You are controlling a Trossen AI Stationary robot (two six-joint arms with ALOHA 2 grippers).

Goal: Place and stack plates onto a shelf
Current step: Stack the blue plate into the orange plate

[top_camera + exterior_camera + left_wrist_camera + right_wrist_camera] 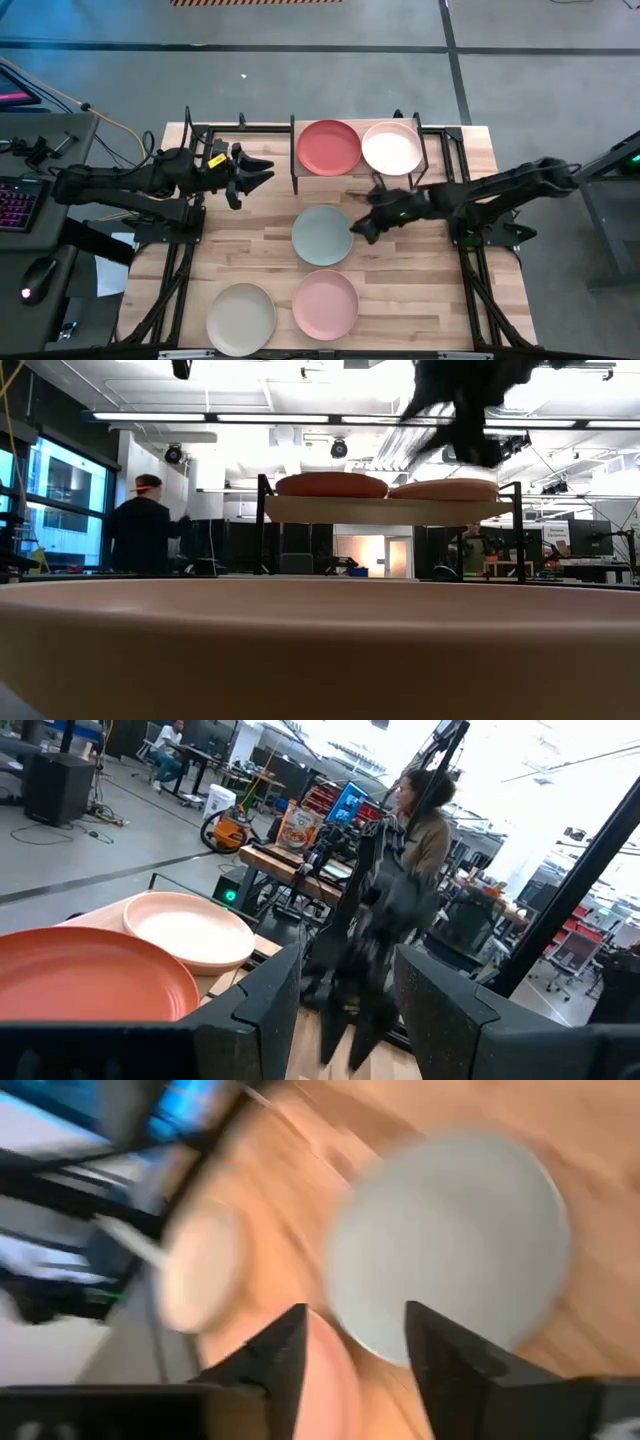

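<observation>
Wooden tabletop (pixel 260 240), workshop behind, red plate (pixel 329 147) on shelf (pixel 296 170)

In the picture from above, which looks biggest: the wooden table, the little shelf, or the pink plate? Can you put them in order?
1. The wooden table, by far the largest.
2. The shelf, about two plates wide; the red plate and the peach plate fill its top.
3. The pink plate, the smallest.
</observation>
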